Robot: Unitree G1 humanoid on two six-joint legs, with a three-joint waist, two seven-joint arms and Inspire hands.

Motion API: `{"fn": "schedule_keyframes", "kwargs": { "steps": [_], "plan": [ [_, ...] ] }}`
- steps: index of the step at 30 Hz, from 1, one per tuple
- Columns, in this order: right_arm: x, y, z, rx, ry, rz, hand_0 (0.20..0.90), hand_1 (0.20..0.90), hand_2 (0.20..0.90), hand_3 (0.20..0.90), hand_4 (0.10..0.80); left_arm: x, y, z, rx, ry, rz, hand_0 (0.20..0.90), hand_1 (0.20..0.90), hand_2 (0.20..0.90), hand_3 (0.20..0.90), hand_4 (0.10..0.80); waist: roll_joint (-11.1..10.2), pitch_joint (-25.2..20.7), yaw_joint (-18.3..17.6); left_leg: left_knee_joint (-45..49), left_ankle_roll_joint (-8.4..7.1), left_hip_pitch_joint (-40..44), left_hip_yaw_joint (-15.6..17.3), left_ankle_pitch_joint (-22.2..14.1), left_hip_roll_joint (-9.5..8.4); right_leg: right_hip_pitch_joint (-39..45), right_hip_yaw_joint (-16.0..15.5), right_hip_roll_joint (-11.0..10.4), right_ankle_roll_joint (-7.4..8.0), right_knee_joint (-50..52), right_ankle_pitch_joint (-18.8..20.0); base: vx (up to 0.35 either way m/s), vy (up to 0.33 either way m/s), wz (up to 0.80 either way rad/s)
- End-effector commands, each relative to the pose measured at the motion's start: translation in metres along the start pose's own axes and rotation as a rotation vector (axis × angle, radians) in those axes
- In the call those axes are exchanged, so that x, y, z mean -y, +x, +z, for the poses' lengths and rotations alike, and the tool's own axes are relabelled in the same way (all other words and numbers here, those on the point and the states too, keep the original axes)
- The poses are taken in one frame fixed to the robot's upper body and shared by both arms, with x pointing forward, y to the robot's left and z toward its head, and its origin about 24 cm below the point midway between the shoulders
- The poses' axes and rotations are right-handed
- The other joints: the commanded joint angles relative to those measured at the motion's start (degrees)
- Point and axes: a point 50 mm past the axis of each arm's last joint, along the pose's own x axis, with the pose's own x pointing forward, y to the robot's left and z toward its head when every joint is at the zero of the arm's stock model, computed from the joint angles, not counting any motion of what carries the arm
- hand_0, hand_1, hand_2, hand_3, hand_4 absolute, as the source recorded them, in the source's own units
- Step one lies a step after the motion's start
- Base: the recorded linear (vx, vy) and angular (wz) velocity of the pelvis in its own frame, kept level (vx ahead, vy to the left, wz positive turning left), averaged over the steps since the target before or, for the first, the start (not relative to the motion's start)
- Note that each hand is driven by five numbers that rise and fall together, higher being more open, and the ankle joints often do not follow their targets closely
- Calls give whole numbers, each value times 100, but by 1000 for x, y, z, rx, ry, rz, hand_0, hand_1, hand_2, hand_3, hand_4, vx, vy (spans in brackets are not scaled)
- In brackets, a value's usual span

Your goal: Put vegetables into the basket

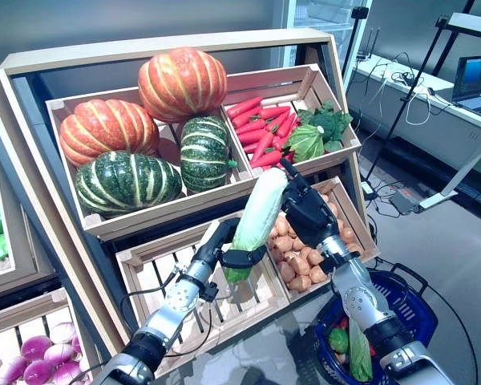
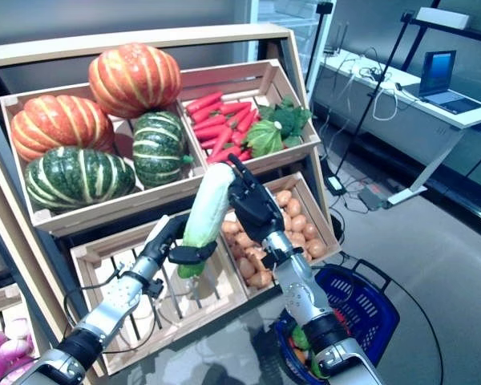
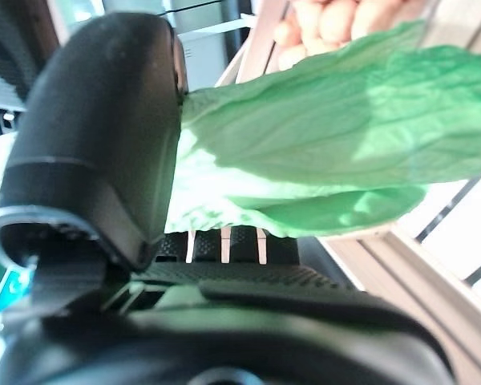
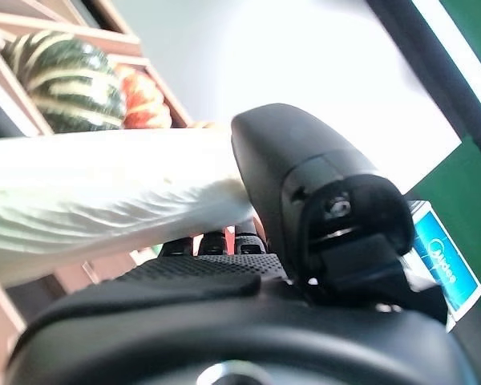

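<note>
A long pale napa cabbage with a green leafy end is held upright in front of the wooden stand. My left hand is curled round its green lower end. My right hand is open at its white upper part. The blue basket stands on the floor at the lower right, under my right arm. It holds green leafy vegetables and something red.
The slanted wooden stand with its crates is right behind the cabbage. A slatted crate lies under my left arm. A white desk with a laptop stands at the far right, across grey floor.
</note>
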Motion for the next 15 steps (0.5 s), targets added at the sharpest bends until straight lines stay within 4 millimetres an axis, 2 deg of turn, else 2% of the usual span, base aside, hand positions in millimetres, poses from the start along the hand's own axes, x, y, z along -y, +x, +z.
{"fn": "schedule_keyframes", "kwargs": {
  "steps": [1, 4, 9, 11, 15],
  "plan": [
    [-47, 21, 0, 81, 141, 343, 900, 900, 900, 900, 800, 0, 32, 58, 284, -101, 11, 300, 300, 300, 300, 400, -108, -348, 24, 6, 466, -221, -67, -447, -470, 336, 40, 8, -244, 14, -554, 0, 0, 0],
    [-51, 19, -1, 71, 148, 403, 900, 900, 900, 900, 800, -2, 31, 53, 272, -109, 26, 300, 300, 300, 300, 400, -115, -358, 23, 6, 464, -212, -65, -458, -466, 340, 43, 8, -239, 14, -558, 0, 0, 0],
    [-50, 16, 8, 28, 19, 439, 900, 900, 900, 900, 800, -10, 30, 52, 265, -81, 40, 300, 300, 300, 300, 400, -128, -360, -5, 6, 453, -211, -56, -451, -459, 332, 73, 10, -230, 14, -555, 0, 0, 0],
    [-41, 15, 21, 19, -101, 384, 900, 900, 900, 900, 800, -19, 29, 51, 264, -57, 58, 300, 300, 300, 300, 400, -145, -360, -30, 6, 450, -199, -47, -447, -455, 340, 93, 12, -230, 14, -551, 0, 0, 0],
    [-27, 6, 31, 18, -137, 358, 900, 900, 900, 900, 800, -31, 24, 49, 258, -30, 74, 300, 300, 300, 300, 400, -154, -343, -62, 6, 450, -182, -24, -451, -443, 348, 120, 12, -229, 14, -547, 0, 0, 0]
  ]
}}
